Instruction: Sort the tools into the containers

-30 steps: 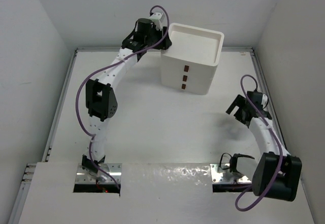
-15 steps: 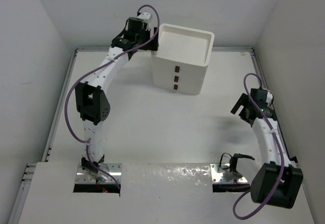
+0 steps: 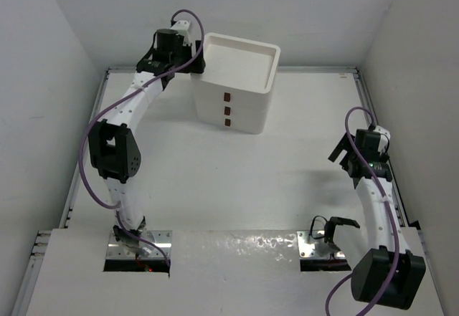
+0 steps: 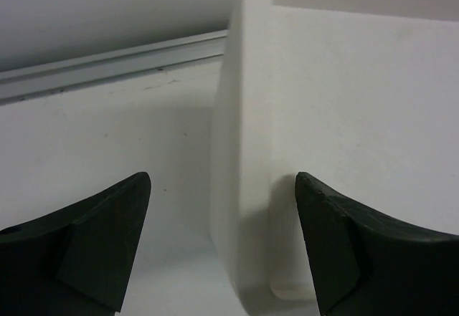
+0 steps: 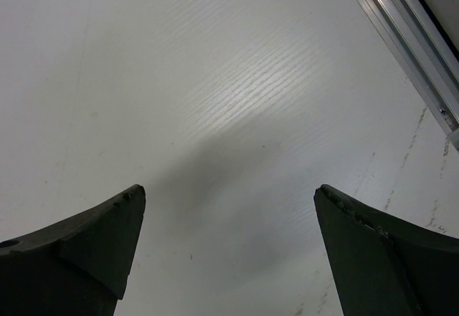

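Note:
The containers are three stacked drawers in a white boxy unit (image 3: 247, 108) at the back of the table, each shut, with small dark red-brown handles (image 3: 229, 110) and a rimmed tray top (image 3: 271, 69). My left gripper (image 3: 193, 61) is at the unit's front left corner and stands open. In the left wrist view that corner (image 4: 244, 151) lies between the spread fingers of the left gripper (image 4: 222, 176), the left finger apart from it. My right gripper (image 3: 341, 151) hangs open over bare table at the right, with nothing between its fingers (image 5: 229, 187). No tools are in view.
White walls close in the table on three sides. A metal rail (image 5: 409, 44) runs along the right edge and another (image 4: 115, 65) along the back. The arm bases and mounting plates (image 3: 140, 244) sit at the near edge.
The white unit has slid left across the table together with my left gripper, whose jaws have widened. My right arm has drawn back toward the right edge.

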Robot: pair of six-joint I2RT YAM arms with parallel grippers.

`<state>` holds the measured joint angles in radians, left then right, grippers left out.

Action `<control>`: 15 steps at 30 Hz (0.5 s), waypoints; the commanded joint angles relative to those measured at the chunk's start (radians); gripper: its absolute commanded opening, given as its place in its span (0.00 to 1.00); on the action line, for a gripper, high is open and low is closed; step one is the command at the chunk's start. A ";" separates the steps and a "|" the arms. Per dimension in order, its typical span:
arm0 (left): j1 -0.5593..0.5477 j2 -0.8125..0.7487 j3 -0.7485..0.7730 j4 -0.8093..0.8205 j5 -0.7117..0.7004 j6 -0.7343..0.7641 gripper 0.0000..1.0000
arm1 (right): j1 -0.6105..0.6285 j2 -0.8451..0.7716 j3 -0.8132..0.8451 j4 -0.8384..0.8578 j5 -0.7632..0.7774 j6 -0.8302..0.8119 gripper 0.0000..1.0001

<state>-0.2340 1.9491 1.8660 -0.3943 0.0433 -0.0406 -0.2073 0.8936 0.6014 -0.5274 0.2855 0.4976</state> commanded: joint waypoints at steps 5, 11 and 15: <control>-0.036 0.103 -0.088 -0.115 0.372 0.010 0.60 | -0.003 0.028 0.069 -0.028 -0.023 -0.054 0.99; -0.128 0.102 -0.168 -0.062 0.452 -0.073 0.54 | -0.001 -0.019 0.060 -0.028 -0.003 -0.064 0.99; -0.162 0.105 -0.163 0.009 0.474 -0.194 0.54 | -0.003 -0.039 0.043 -0.032 0.001 -0.073 0.99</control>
<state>-0.2684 1.9636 1.7699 -0.2043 0.3271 -0.1268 -0.2073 0.8753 0.6231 -0.5613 0.2771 0.4438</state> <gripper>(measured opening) 0.542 0.985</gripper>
